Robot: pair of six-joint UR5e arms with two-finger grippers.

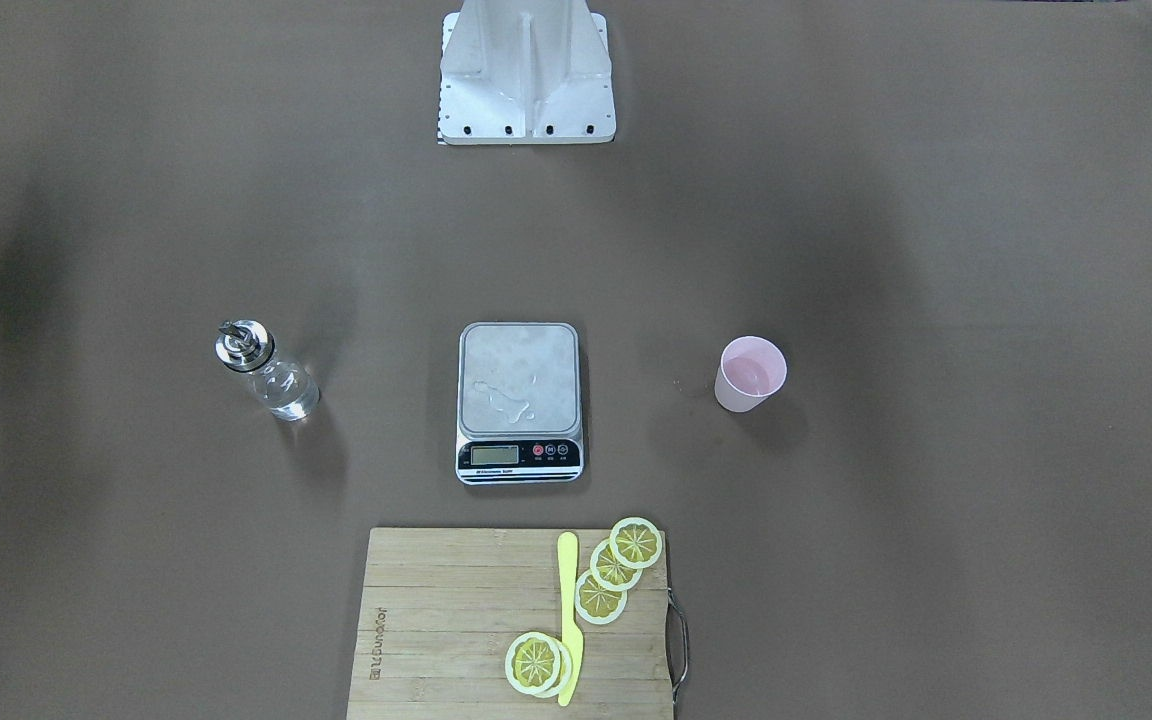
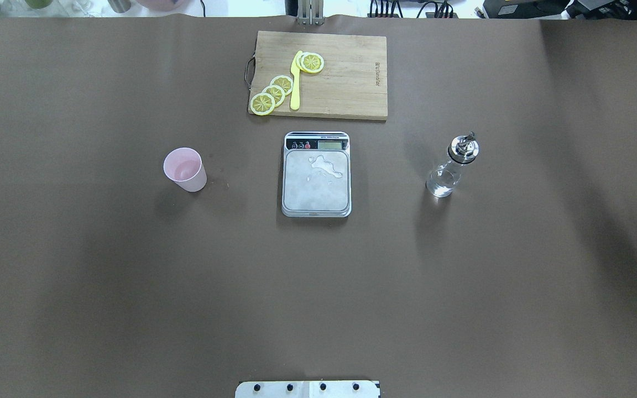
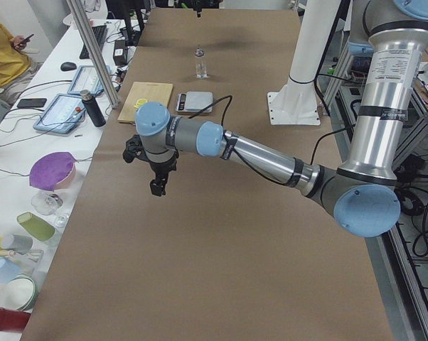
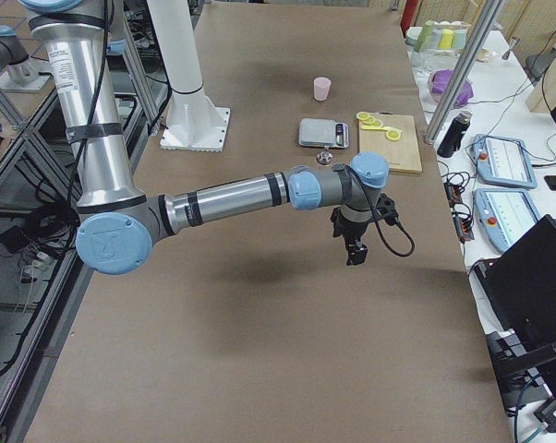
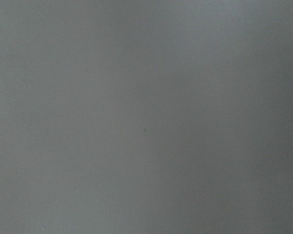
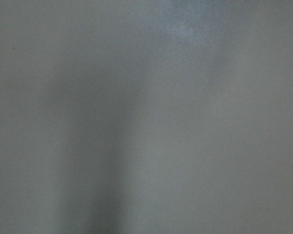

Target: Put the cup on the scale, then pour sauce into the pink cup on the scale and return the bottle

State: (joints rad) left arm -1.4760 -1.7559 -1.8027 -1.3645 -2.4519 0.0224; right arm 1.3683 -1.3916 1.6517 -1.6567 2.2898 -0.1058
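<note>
The pale pink cup [image 2: 184,169] stands upright on the brown table, left of the scale [image 2: 316,174] in the overhead view and apart from it. The scale's steel platform bears a small puddle of clear liquid [image 2: 325,166] and nothing else. The clear glass bottle [image 2: 451,165] with its metal spout stands upright right of the scale, holding clear liquid. My left gripper [image 3: 157,186] hangs above the table near its left end, far from the cup. My right gripper [image 4: 355,249] hangs near the right end. I cannot tell whether either is open or shut. Both wrist views show only blurred grey.
A bamboo cutting board [image 2: 351,83] lies beyond the scale, with several lemon slices [image 2: 274,94] and a yellow knife [image 2: 296,80] on it. The robot's white base plate [image 1: 526,70] is at the near edge. Operators' desks with containers line the far side [image 3: 50,170].
</note>
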